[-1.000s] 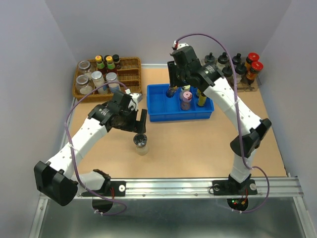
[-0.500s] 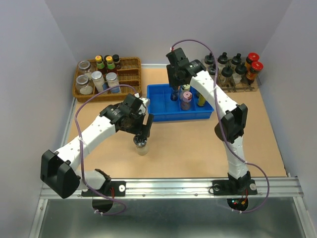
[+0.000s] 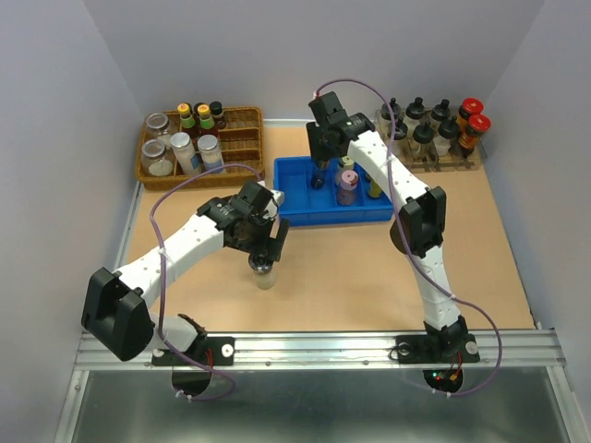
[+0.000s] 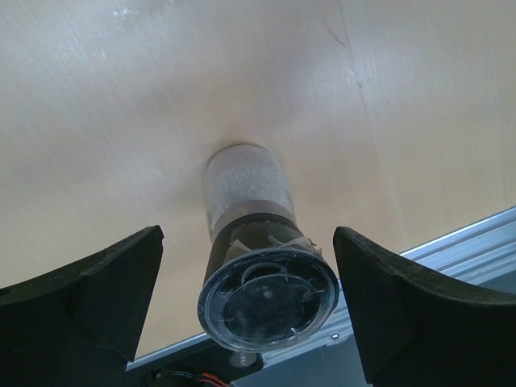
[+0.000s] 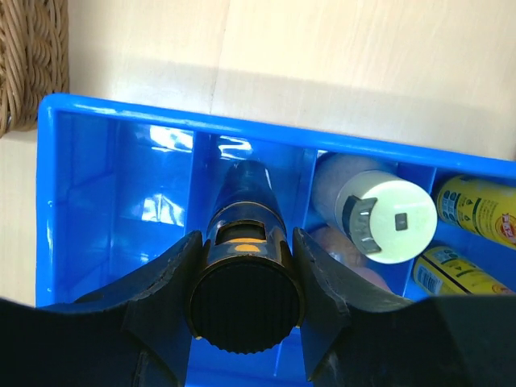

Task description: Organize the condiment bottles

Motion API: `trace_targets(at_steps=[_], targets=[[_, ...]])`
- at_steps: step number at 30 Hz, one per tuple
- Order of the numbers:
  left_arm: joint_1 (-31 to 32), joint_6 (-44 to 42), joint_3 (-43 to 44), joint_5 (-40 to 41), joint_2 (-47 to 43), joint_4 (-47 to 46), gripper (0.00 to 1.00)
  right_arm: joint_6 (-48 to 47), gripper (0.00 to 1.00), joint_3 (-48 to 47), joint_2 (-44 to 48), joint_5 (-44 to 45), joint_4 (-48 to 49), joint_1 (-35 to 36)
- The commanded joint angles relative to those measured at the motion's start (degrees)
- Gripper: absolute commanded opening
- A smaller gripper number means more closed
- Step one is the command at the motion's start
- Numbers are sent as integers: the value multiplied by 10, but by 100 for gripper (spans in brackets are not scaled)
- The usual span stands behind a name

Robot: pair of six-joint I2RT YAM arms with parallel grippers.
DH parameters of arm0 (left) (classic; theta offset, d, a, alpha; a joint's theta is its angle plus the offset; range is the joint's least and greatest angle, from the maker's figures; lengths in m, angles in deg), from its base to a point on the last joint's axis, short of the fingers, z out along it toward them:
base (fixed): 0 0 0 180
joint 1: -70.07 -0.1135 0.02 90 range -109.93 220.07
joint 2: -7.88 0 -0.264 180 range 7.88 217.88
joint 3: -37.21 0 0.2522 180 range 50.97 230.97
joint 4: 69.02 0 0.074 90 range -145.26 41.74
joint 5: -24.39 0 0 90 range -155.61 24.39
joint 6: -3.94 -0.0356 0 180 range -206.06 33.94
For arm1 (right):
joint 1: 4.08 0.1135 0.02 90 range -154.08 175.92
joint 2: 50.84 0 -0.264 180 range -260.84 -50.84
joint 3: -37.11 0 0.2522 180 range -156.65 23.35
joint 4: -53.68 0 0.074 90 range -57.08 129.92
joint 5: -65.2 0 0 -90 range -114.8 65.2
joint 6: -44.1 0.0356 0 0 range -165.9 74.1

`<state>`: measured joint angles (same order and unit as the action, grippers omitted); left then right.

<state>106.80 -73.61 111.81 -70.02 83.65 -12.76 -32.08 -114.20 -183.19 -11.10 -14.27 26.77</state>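
Note:
A clear jar with a black lid [image 3: 263,269] stands upright on the table. My left gripper [image 3: 269,245] is open just above it. In the left wrist view the jar [image 4: 266,290] sits between the spread fingers [image 4: 97,298] without touching them. My right gripper [image 3: 322,156] is shut on a slim dark-capped brown bottle [image 5: 244,302] and holds it upright in a left compartment of the blue bin [image 3: 291,212]. A pink-lidded jar [image 3: 347,181], a pale-green-lidded jar [image 5: 387,222] and two yellow bottles [image 5: 476,208] stand in the bin.
A wicker basket [image 3: 242,118] with several jars and bottles sits at the back left. A wooden rack [image 3: 434,152] at the back right holds black-knobbed cruets and red-capped bottles [image 3: 473,115]. A metal rail [image 3: 314,346] runs along the near edge.
My left gripper has moved down, to just over the clear jar. My right gripper has moved down over the bin with the bottle in it.

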Motion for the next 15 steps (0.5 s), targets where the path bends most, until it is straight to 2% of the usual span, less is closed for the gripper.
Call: trace_targets(at_steps=[1, 10, 13, 15], targets=[[6, -15, 1, 8, 10, -1, 99, -9, 0, -46, 0, -9, 41, 4], [11, -19, 9, 7, 18, 18, 96, -18, 1, -44, -11, 5, 44, 0], [11, -18, 14, 10, 13, 28, 96, -20, 3, -45, -15, -1, 45, -1], [10, -18, 13, 10, 12, 30, 96, -21, 9, -46, -16, -5, 45, -1]])
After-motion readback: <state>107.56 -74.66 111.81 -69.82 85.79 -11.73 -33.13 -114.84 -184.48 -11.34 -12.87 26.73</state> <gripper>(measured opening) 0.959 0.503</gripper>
